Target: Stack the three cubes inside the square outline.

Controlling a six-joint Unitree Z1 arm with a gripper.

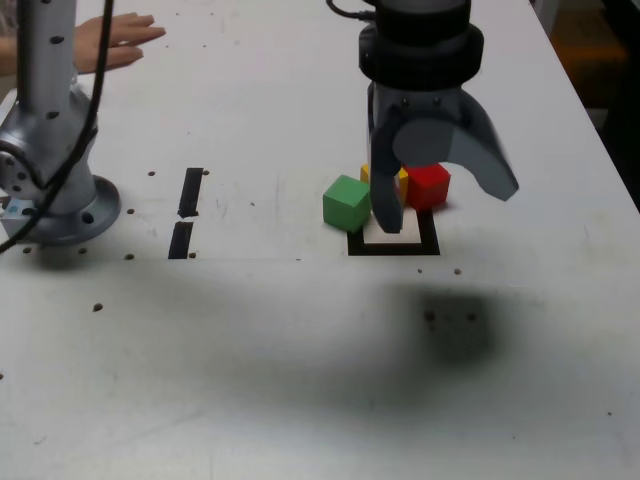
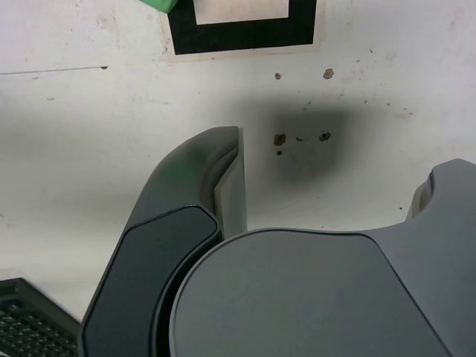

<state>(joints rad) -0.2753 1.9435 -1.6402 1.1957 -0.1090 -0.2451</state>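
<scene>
Three cubes sit together at the far side of the black square outline [image 1: 395,248]. The green cube [image 1: 346,202] is at the outline's far corner on the exterior view's left. The red cube [image 1: 428,185] is on the right. The yellow cube [image 1: 402,180] between them is mostly hidden behind a finger. My gripper [image 1: 444,203] hangs open above the bare table on the near side of the outline, one finger [image 1: 386,205] low in front of the yellow cube, and holds nothing. In the wrist view the outline [image 2: 245,33] and a corner of the green cube [image 2: 158,4] show beyond the open gripper [image 2: 335,178].
The arm's base [image 1: 55,190] stands at the exterior view's left. A person's hand [image 1: 120,40] rests on the table at the far left. Two short black tape strips [image 1: 190,190] lie left of the cubes. The table's edge [image 1: 600,130] runs down the right.
</scene>
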